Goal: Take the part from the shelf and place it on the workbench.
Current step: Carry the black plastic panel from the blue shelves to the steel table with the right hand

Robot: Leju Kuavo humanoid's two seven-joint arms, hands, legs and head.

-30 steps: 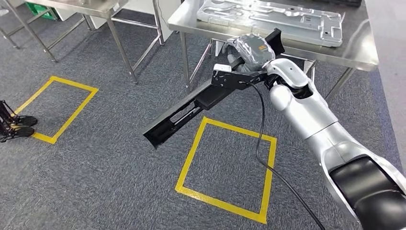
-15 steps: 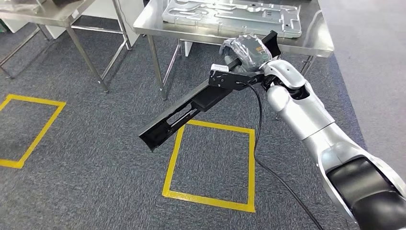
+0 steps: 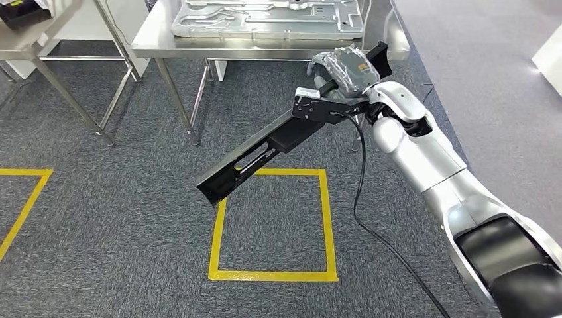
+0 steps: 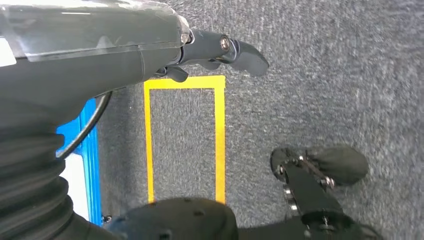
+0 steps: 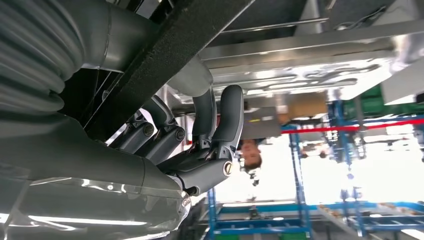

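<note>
At arm's end, the right hand (image 3: 346, 69) wraps its fingers (image 5: 227, 117) round one end of the long black part (image 3: 255, 156), so the rest cantilevers out and down over the carpet, above the yellow floor square (image 3: 272, 225). Workbench (image 3: 156, 41) w/ metal panel (image 3: 265, 16) lies ahead; placement not yet done. Left hand (image 4: 220, 50) hangs by the floor, holding nothing, fingers loosely apart.

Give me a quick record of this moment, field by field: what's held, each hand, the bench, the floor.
held: long black part, free end slanting down over the carpet
right hand: grips the part's upper end
left hand: holds nothing, hangs above the floor
workbench: steel, ahead, carrying a grey metal panel
floor: yellow tape square below the part
</note>
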